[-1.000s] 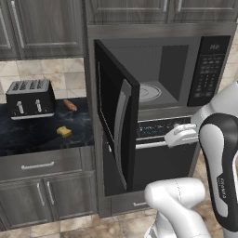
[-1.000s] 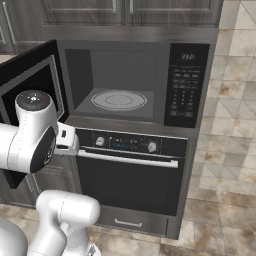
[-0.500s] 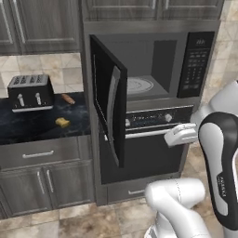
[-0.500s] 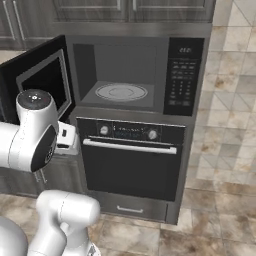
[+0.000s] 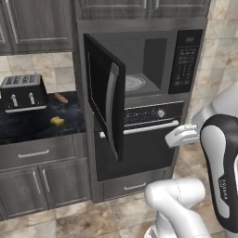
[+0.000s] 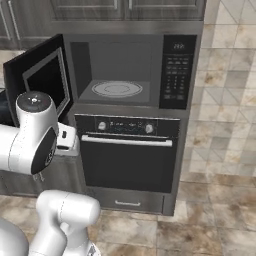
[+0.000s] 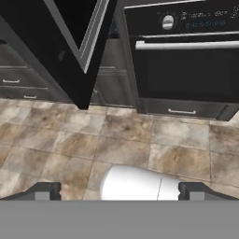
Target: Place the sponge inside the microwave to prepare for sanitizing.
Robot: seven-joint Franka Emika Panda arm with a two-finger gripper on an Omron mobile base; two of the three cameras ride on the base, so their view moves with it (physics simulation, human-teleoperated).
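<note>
The large black built-in microwave (image 5: 139, 69) is standing with its dark glass door (image 5: 106, 93) swung wide, baring the round turntable, ready for loading. The small yellow-orange sponge (image 5: 57, 121) is lying on the dark counter (image 5: 28, 125), well left of the pincer (image 7: 119, 191), which is gaping fully, holding nothing and facing the floor.

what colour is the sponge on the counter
Yellow-orange; the sponge shows best in the left base view.
</note>
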